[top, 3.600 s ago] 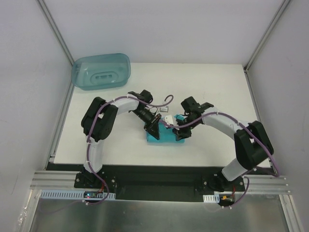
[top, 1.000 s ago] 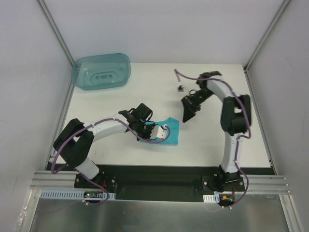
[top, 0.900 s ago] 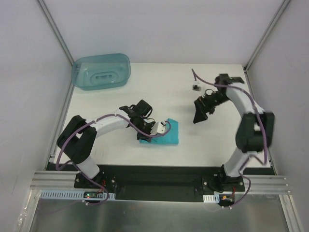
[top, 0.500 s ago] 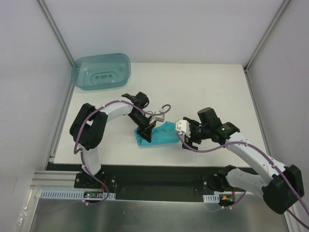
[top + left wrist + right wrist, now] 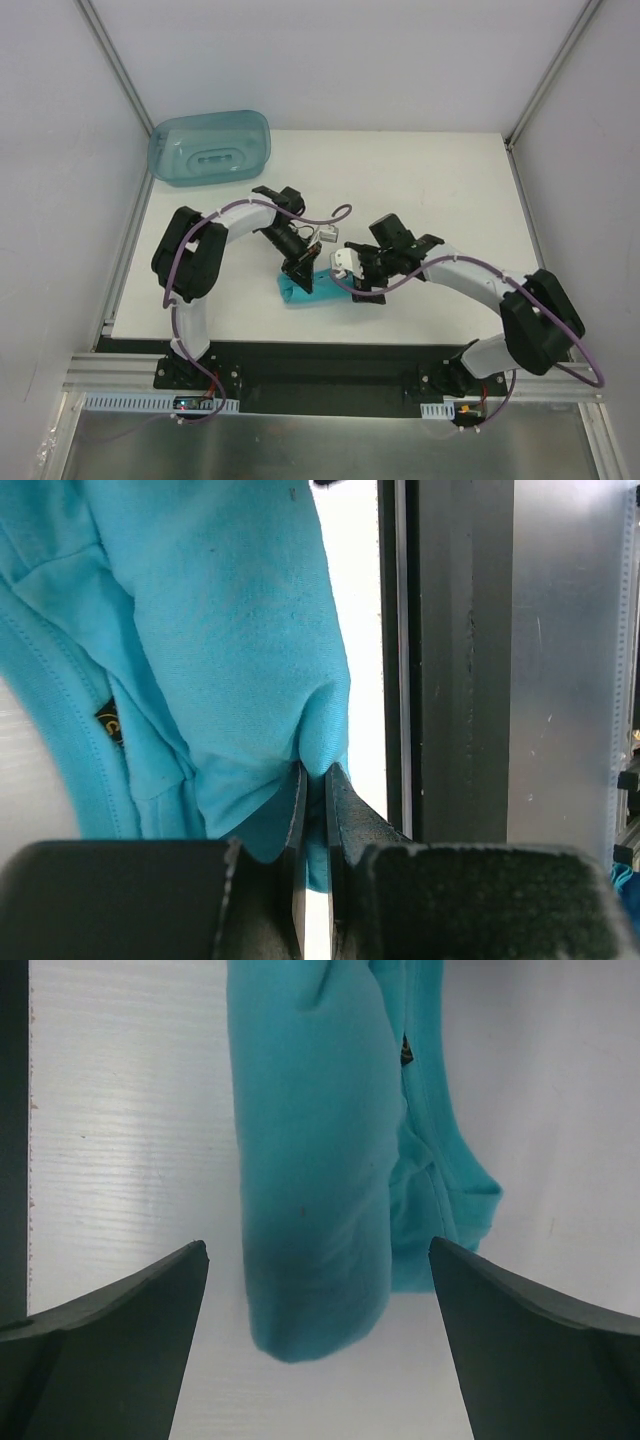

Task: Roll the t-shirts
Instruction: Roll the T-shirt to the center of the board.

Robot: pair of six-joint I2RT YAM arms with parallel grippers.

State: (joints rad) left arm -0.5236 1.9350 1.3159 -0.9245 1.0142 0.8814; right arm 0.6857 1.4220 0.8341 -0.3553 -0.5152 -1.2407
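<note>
While the left gripper (image 5: pixel 313 780) pinches a fold of the t-shirt (image 5: pixel 230 630), jaws nearly closed, the right gripper (image 5: pixel 318 1248) hangs over its rolled end, jaws wide, holding nothing. T-shirt lies bunched on the table (image 5: pixel 440 190) near the front edge.

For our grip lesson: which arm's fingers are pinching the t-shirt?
The left arm's fingers, shut on the t-shirt; the right arm's fingers stand wide open.
</note>
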